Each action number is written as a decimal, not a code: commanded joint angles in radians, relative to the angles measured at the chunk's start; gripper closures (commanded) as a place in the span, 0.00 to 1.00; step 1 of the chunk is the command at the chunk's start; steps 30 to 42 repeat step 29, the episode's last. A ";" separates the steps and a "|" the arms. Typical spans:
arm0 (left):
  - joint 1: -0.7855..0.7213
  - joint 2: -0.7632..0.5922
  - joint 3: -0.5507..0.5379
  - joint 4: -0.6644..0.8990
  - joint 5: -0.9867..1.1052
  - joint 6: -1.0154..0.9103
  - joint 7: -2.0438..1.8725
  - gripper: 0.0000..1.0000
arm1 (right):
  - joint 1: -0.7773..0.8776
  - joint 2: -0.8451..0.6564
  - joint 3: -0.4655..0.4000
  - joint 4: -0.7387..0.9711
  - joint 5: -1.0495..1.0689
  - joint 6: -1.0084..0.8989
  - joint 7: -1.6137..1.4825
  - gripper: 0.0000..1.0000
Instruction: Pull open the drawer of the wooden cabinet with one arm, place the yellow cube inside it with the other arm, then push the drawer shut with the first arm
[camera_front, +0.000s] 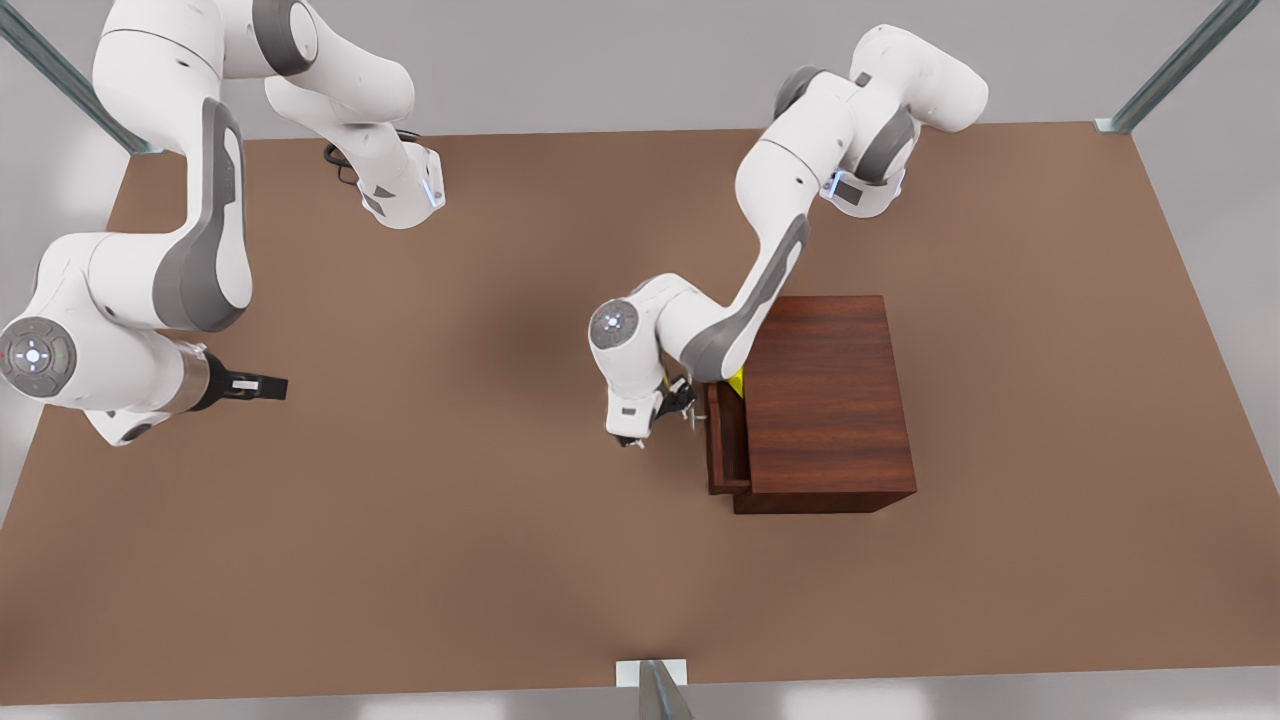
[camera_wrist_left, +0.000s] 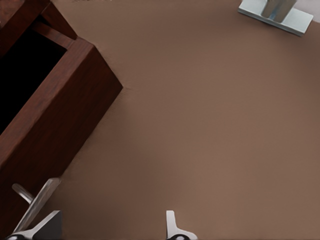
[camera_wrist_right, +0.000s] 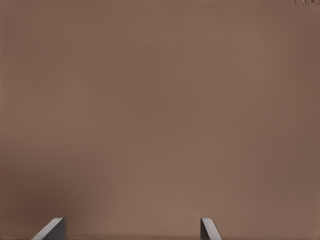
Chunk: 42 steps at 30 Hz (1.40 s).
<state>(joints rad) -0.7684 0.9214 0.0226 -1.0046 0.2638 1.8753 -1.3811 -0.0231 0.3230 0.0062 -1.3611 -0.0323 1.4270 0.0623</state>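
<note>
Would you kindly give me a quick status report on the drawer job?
Left gripper open at the drawer handle. Right gripper open, waiting over bare table. Drawer partly out of the wooden cabinet, yellow cube inside. Nothing in the way.

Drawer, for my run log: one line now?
drawer ajar; yellow cube inside; left end effector open by handle; right end effector open, waiting

Simulated robot test cell, not a lived-in room. Flat brown table (camera_front: 500, 560) with uniform rendered texture, framed by metal struts (camera_front: 1180, 65) at the corners and one bracket (camera_front: 655, 680) at the near edge. Plain grey surround. Two white Franka arms (camera_front: 760, 270) mounted over it. One wooden cabinet (camera_front: 830, 400) as a prop.
</note>
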 joint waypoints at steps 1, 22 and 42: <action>0.009 -0.006 0.000 0.000 -0.003 -0.028 0.091 0.00 | 0.000 -0.001 0.000 0.000 0.000 -0.002 -0.085 0.00; 0.538 -0.889 0.019 -0.609 -0.410 -0.214 1.404 0.00 | 0.009 0.002 0.000 0.000 -0.001 -0.002 -0.082 0.00; 0.528 -0.789 0.020 -0.436 -0.351 -0.294 1.410 0.00 | 0.009 0.002 0.000 0.000 -0.001 -0.002 -0.082 0.00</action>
